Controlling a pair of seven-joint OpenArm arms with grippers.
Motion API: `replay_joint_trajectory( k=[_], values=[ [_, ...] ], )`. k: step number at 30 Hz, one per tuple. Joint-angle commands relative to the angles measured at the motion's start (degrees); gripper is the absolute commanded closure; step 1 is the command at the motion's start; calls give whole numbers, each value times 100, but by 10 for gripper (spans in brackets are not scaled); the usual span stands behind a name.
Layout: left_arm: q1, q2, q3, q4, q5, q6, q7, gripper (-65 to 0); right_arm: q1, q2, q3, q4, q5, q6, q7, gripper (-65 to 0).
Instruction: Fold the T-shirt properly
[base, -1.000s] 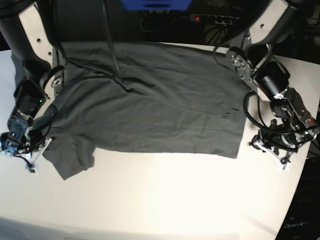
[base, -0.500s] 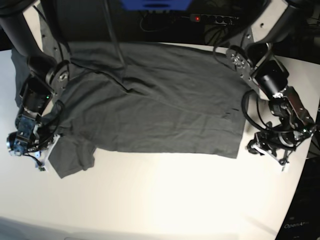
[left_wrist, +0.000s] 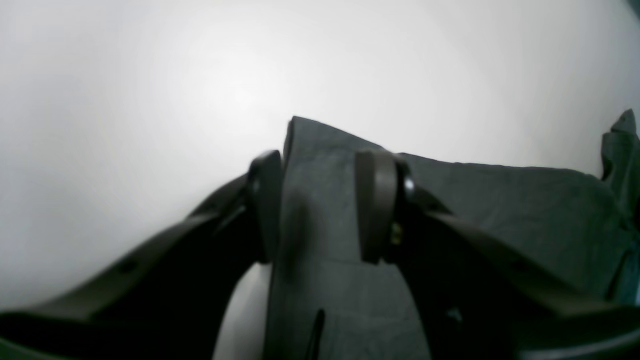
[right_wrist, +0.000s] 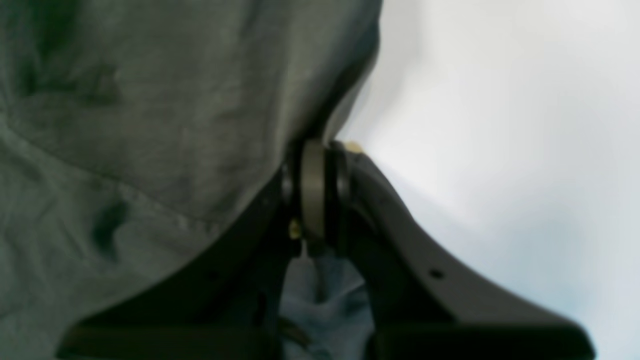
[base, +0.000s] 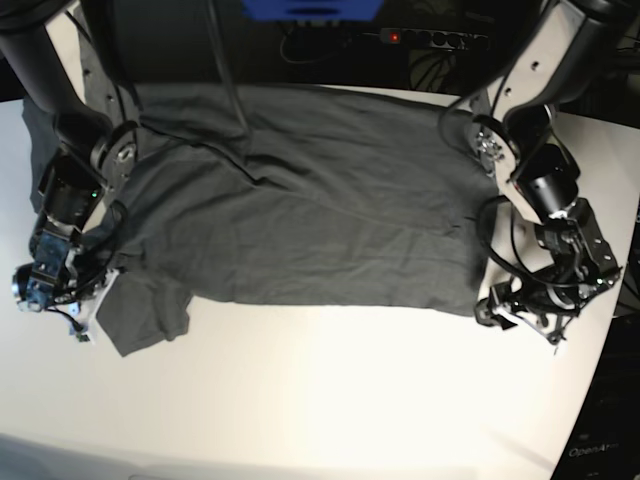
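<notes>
From the left wrist camera, the left gripper (left_wrist: 320, 205) has its fingers (left_wrist: 375, 205) parted, straddling a corner of the T-shirt (left_wrist: 500, 215). The dark cloth lies between them, unpinched, with white tabletop (left_wrist: 150, 100) beyond. I'd say it is lining up for a grab at the hem corner, not holding yet.

From the right wrist camera, the right gripper (right_wrist: 312, 195) looks clenched: the pads sit pressed together with almost no gap, right at the edge of the grey cloth (right_wrist: 125, 125). A fold of fabric bunches beneath them, so I judge it has the shirt's edge near the sleeve, though the pinch itself is partly hidden.

From the base camera, the T-shirt (base: 310, 210) lies spread flat across the far half of the tabletop (base: 330, 400), wrinkled but open, one sleeve (base: 145, 320) sticking out toward the near side. The right gripper (base: 65, 300) is at that sleeve end; the left gripper (base: 510, 310) is at the opposite bottom corner. No fold shows so far, so the job seems to be at its very start: both ends have to be gripped, then the whole folding is left to do.

The tabletop is plain white, glossy and bare toward the near side. Behind it the room is dark, with a power strip (base: 425, 38) showing a red light, loose cables and something blue (base: 312, 8) at the top edge.
</notes>
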Motion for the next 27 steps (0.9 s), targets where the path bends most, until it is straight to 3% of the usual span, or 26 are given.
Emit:
replay_joint_trajectory(
  k=[1,10,13,15,24,27],
  values=[
    [-221,-57,26,92,-155,47,-93,-255,158,82,-24,89,51,-1,53,-12],
    [-362,-13,483,13,-111,241,-190,-223,88,82,-24,89,51,-1,44,-10],
    [-362,66,606,13,-155,874,-216,-225,70,91,-24,89,51,-1,44,-10],
    [-353,66,606,13,-164,1111,-216,-225,70,82,-24,89,51,-1,44,-10],
    [-344,13,650,13,-111,1603,-190,-225,61,91,-24,89,51,-1,44,-10],
    [-318,13,1133,-31,-111,1656,-225,-225,61,91,-24,89,51,-1,44,-10]
  ],
)
